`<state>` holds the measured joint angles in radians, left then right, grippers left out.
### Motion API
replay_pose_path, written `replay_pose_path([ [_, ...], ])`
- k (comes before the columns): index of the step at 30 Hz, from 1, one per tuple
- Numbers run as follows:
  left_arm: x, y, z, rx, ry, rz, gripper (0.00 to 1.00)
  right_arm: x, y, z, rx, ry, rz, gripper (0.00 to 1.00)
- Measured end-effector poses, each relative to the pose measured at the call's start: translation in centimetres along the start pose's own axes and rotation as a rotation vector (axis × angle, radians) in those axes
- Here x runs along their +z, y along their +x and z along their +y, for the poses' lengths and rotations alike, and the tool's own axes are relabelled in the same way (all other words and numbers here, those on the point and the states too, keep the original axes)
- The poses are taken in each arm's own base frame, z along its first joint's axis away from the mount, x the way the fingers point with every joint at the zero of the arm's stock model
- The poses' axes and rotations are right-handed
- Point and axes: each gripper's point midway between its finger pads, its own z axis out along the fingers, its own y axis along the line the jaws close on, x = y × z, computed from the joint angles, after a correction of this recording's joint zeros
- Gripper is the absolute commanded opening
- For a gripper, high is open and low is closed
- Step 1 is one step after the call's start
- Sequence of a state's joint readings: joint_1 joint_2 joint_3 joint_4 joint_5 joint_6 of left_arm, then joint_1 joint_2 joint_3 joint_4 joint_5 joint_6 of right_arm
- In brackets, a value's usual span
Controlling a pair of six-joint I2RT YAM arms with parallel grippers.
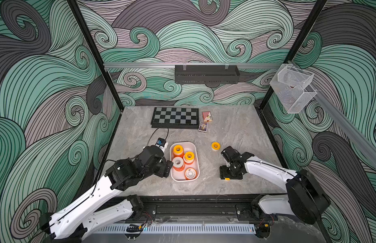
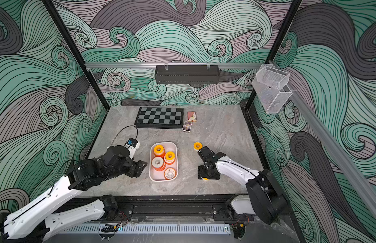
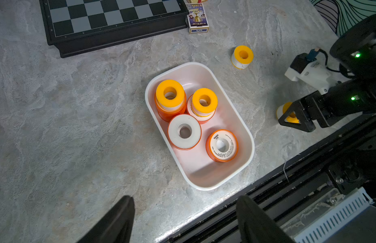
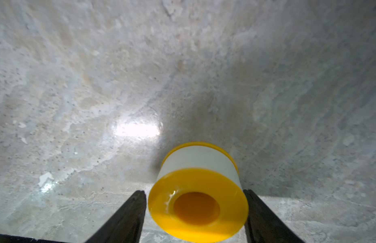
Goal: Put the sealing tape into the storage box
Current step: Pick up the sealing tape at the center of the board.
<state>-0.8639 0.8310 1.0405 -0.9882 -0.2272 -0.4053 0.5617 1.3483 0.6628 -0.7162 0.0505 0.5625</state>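
Orange sealing tape sat in the storage box; one yellow roll lay right of centre, a second roll sat inside the right gripper, grip unclear tbh; left gripper gaped empty.

I have open desk between the chessboard, with card packs at its right end, and the storage box. The loose yellow roll stands alone right of the box. In the box, stacked rolls stand towards the far end; the near left and far right corners are bare. My left claw crowds its left wall; my right claw straddles another yellow roll.
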Motion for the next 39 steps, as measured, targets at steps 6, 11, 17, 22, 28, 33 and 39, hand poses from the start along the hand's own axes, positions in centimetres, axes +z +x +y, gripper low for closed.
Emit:
replay_pose_path([
  [6, -0.3, -0.2, 0.1, -0.007, 0.003, -0.017, 0.80, 0.4, 0.1, -0.7, -0.003, 0.052, 0.002, 0.66],
  [11, -0.2, -0.1, 0.1, -0.007, 0.003, -0.016, 0.80, 0.3, -0.3, -0.8, -0.006, 0.067, -0.007, 0.68],
  [17, -0.1, -0.1, 0.1, -0.007, 0.000, -0.010, 0.80, -0.1, -1.1, -0.6, -0.013, 0.068, -0.028, 0.67],
  [22, 0.0, -0.1, 0.2, -0.009, -0.003, -0.010, 0.80, -0.2, -1.4, -0.4, -0.024, 0.069, -0.031, 0.58],
  [28, 0.0, -0.1, 0.2, -0.010, -0.004, -0.011, 0.80, -1.3, -2.0, 0.2, -0.040, 0.046, -0.053, 0.56],
  [33, 0.0, -0.1, 0.3, -0.010, -0.008, -0.010, 0.80, -4.8, -3.1, 2.3, -0.091, -0.013, -0.107, 0.56],
  [39, 0.0, -0.2, 0.7, -0.016, -0.028, -0.017, 0.80, -10.7, -4.2, 8.6, -0.241, -0.123, -0.208, 0.56],
])
